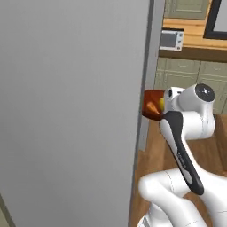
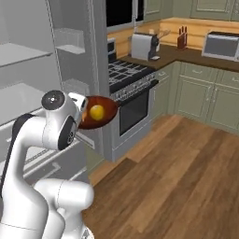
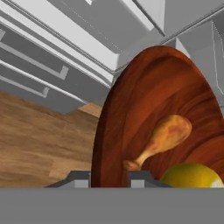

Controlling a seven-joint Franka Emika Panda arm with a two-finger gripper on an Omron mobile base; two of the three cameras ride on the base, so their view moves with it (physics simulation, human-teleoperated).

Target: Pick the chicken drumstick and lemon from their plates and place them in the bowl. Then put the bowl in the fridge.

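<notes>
gripper: pinched on bowl rim, bowl held off floor | inside bowl: drumstick, lemon side by side | fridge open, shelves just beside bowl

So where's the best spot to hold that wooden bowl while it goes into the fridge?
The near rim of the bowl, pinched from its edge as the tool does: the thin lip fits the jaws, and the drumstick and lemon stay inside.
</notes>
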